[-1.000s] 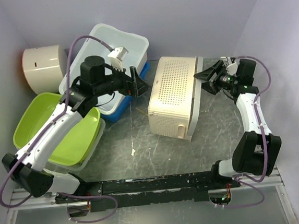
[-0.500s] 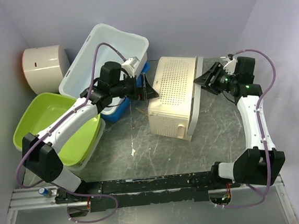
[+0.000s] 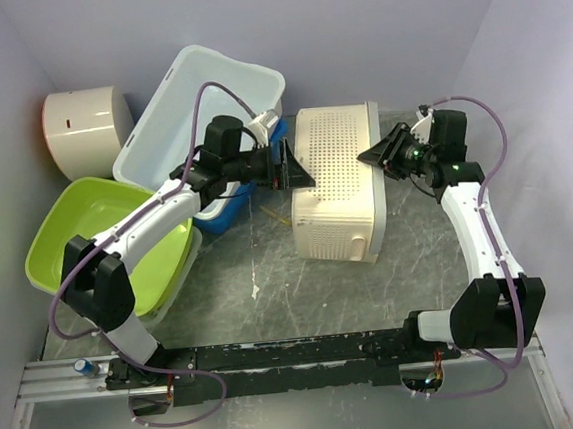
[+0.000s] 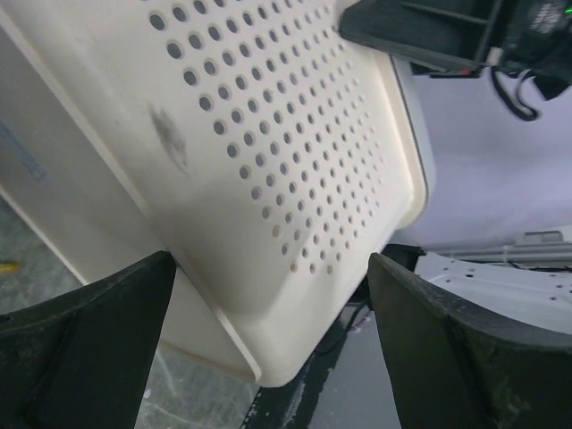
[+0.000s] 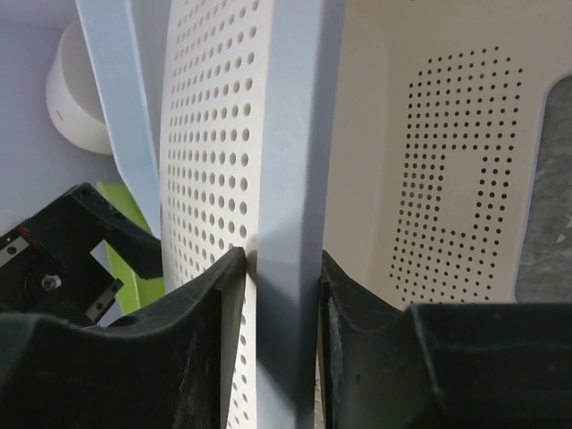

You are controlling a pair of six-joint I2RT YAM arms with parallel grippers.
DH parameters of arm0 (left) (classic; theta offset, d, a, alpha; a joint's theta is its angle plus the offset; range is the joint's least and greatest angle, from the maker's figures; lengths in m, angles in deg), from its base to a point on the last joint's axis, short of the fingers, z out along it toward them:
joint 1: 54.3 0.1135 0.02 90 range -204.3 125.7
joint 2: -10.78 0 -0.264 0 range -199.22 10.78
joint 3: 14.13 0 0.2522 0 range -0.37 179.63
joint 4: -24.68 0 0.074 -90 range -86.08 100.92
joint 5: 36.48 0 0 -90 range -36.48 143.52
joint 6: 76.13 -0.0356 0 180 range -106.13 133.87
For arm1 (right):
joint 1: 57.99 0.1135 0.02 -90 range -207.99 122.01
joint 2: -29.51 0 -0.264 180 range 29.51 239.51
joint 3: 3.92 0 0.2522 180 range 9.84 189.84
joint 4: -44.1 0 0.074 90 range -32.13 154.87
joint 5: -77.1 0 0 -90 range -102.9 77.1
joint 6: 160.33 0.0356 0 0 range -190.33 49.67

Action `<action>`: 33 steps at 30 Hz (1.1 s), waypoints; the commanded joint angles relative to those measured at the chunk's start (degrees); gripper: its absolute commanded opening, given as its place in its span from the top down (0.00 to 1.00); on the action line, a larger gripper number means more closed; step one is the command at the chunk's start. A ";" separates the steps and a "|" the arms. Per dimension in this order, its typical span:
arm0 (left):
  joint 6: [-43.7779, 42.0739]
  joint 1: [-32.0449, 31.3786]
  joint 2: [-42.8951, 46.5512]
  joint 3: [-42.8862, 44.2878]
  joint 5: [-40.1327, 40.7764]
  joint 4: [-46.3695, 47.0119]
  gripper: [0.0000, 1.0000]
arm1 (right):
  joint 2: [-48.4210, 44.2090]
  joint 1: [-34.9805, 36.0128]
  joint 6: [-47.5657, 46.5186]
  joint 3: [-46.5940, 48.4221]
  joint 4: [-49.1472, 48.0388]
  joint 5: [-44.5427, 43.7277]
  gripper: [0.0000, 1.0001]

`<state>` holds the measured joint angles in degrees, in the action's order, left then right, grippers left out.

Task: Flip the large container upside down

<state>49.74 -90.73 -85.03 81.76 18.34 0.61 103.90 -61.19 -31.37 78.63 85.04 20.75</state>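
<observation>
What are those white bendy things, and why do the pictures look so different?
They are two robot arms bolted to a table. One picture looks down from above. The other two come from little cameras on the wrists, so they see things close up. The right gripper pinches the rim of a cream perforated basket that stands on its side. The left gripper is open at the basket's other side and holds nothing. To the left, a big white tub leans over a blue tub, beside a lime-green tub and a round white container.
</observation>
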 commanded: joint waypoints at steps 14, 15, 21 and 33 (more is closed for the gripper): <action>15.98 -4.48 -4.66 8.80 -15.20 23.77 0.02 | -8.16 -9.13 17.48 -23.42 -24.76 11.84 0.64; 17.24 -4.62 -4.93 8.34 -15.70 25.74 0.02 | -8.09 -9.57 16.79 -23.74 -24.43 11.89 0.64; 21.13 -6.48 -6.67 10.11 -16.99 31.58 0.02 | -7.47 -13.21 18.39 -28.44 -28.06 15.08 0.59; 22.21 -10.59 -11.73 14.42 -17.25 34.04 0.02 | -5.11 -21.73 10.33 -29.37 -21.99 16.48 0.51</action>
<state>70.42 -95.91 -96.03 91.50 7.56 28.11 96.23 -82.94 -15.89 52.87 52.48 34.08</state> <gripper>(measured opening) 0.973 0.485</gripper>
